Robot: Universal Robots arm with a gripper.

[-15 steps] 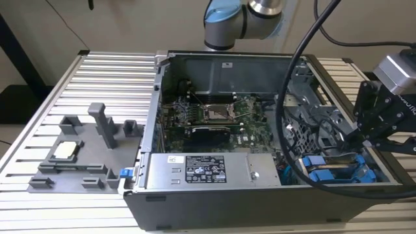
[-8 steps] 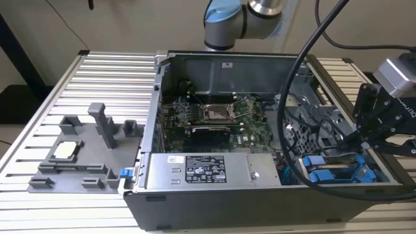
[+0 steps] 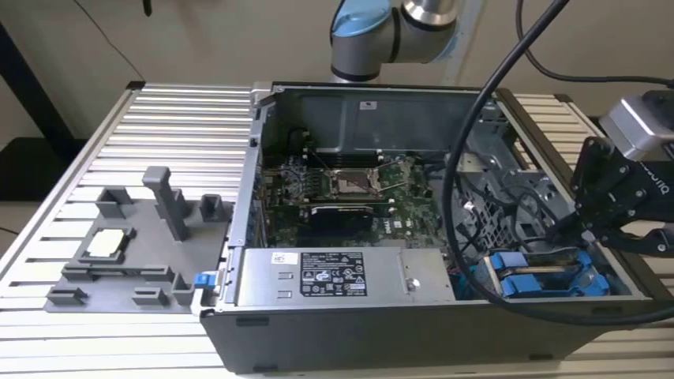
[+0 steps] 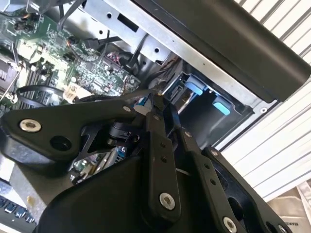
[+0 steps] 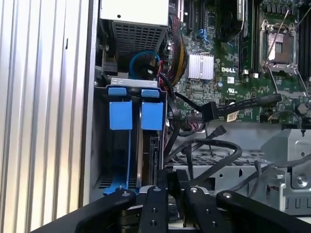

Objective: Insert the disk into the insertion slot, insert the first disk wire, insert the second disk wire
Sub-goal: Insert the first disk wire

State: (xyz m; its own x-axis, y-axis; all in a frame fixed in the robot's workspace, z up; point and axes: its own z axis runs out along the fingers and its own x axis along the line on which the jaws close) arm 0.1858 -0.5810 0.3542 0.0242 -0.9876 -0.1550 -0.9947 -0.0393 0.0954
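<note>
Disk [image 3: 507, 262]: in the exterior view, standing on edge inside the open computer case [image 3: 316, 347], lower right of the frame, just beside a similar blue-fronted drive [image 3: 548, 286]; hard to tell the 2 apart. Pincer [image 3: 600, 229] at the exterior view's right, just above both; nearly closed. Grey fixture tray [image 3: 137, 253] on the slatted worktop [image 3: 106, 332], lower left.

In the second wrist view, pincer [image 4: 148, 104] over the case, motherboard [image 4: 87, 68] beyond.

In the first wrist view, disk [image 5: 151, 115] seated in the insertion slot [image 5: 138, 83], between the other drive and the motherboard; pincer [image 5: 174, 179] near, among black cables [image 5: 218, 145].
</note>
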